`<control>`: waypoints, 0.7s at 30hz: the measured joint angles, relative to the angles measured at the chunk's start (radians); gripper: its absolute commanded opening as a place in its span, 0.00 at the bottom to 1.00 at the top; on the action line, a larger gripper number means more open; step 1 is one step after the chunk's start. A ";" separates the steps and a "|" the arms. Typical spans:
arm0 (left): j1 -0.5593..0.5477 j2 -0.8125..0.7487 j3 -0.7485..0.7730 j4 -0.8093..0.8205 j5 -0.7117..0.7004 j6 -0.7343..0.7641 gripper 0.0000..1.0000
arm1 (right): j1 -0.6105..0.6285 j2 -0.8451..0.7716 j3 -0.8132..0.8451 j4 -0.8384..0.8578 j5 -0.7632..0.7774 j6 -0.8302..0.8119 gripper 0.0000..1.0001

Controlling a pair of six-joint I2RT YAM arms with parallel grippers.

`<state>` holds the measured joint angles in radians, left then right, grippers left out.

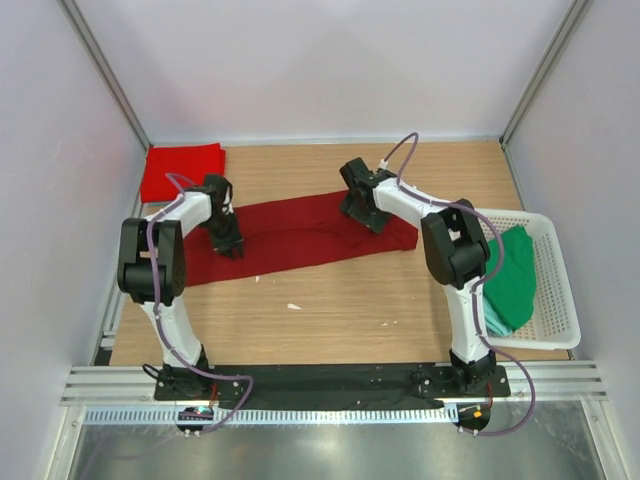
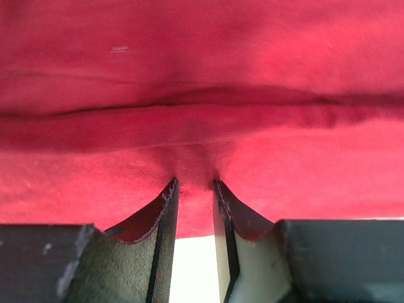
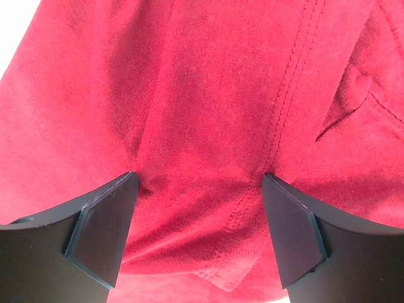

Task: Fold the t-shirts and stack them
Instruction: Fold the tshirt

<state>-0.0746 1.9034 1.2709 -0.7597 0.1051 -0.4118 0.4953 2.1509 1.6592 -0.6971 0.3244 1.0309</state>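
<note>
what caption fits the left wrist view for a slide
Left jaws parted over the maroon shirt

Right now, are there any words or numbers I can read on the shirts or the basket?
None: no words, labels or numbers can be read in any view.
The dark red shirt, the bright red shirt, the green shirt and the white basket all look plain.
</note>
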 measured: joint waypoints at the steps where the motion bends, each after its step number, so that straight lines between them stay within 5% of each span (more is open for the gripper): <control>1: -0.018 0.000 0.000 -0.002 -0.001 -0.001 0.30 | -0.001 0.009 0.011 0.003 0.008 -0.018 0.86; 14: -0.402 0.030 -0.008 -0.011 0.213 -0.162 0.31 | -0.148 0.185 0.270 0.142 -0.155 -0.480 0.87; 21: -0.656 0.208 0.195 0.004 0.449 -0.242 0.32 | -0.195 0.331 0.531 0.105 -0.246 -0.640 0.88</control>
<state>-0.7307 2.1117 1.4662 -0.7555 0.5545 -0.6537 0.3008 2.4817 2.1899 -0.5919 0.0780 0.3904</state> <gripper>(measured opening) 0.310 0.874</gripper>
